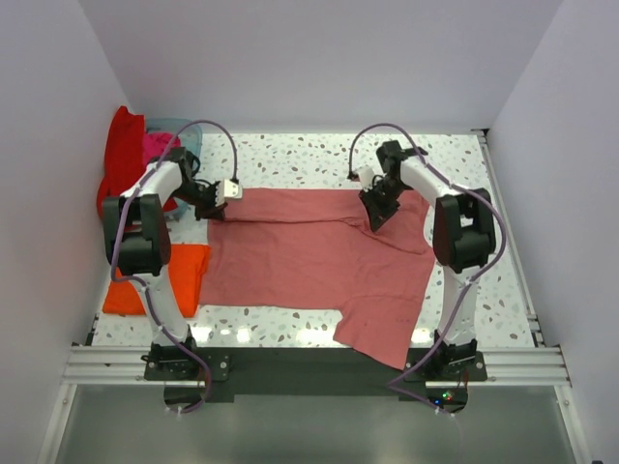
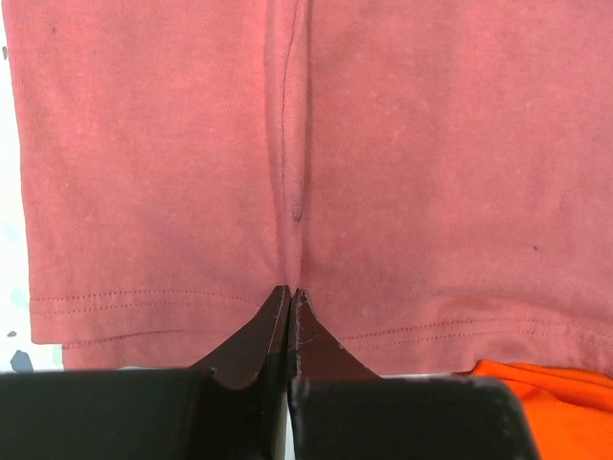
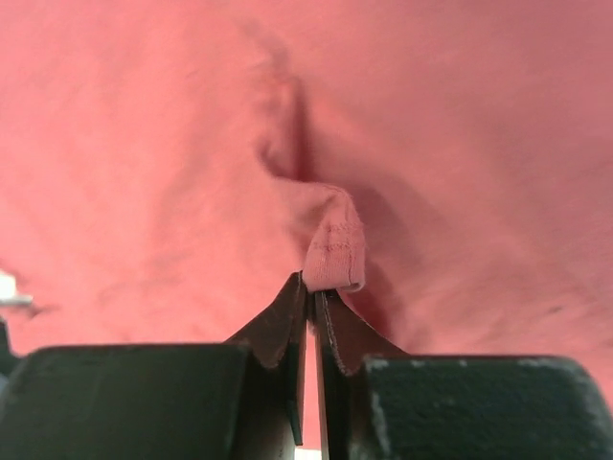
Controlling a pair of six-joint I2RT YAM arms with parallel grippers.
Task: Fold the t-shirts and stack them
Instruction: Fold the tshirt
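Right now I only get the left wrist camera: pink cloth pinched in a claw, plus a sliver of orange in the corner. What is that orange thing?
Observer: An orange t-shirt, apparently folded, lying at the near left side of the table.
Operator: And what is the other claw doing?
Observer: The right claw is shut on a stitched edge of the same pink t-shirt, which lies spread across the middle.
Operator: Any more shirts around?
Observer: Yes, a red t-shirt and a magenta t-shirt are heaped at a pale blue basket in the far left corner.
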